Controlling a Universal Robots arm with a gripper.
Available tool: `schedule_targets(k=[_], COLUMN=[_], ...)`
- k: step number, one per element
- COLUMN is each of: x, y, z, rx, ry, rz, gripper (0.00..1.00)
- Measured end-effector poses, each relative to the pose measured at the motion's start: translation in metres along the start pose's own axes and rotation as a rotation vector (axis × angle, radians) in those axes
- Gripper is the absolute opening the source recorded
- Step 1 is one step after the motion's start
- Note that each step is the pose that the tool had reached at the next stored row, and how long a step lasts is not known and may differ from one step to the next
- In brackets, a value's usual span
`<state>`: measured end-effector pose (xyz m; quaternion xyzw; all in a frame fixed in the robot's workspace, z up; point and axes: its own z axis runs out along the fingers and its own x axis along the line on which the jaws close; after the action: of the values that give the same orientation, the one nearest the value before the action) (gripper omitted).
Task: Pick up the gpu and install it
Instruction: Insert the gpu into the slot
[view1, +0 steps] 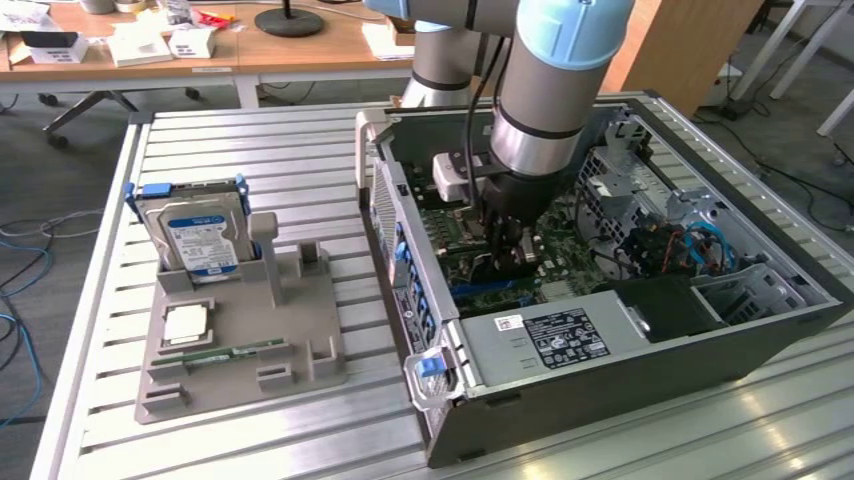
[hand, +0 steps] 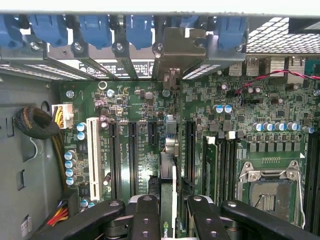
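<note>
Jaws pinch the gpu (hand: 168, 172) edge-on over the motherboard (hand: 125, 100); any tilt and it'll probably jam instead of seating.

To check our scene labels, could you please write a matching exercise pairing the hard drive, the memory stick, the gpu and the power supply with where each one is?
Things:
1. hard drive
2. memory stick
3. gpu
4. power supply

Places:
A. held edge-on in the claw, over the motherboard
B. lying flat on the grey holder
C. fitted inside the case, silver with a black label
D. standing upright in the grey holder

Pairs: 1-D, 2-B, 3-A, 4-C
</note>
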<state>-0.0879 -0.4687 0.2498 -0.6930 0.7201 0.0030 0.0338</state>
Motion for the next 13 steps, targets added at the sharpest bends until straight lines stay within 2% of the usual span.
schedule_targets(k=[13], x=[0.0002], y=[0.0003], z=[0.0028], rx=[-0.0002], ry=[0.0005], rz=[0.000], gripper=[0.26])
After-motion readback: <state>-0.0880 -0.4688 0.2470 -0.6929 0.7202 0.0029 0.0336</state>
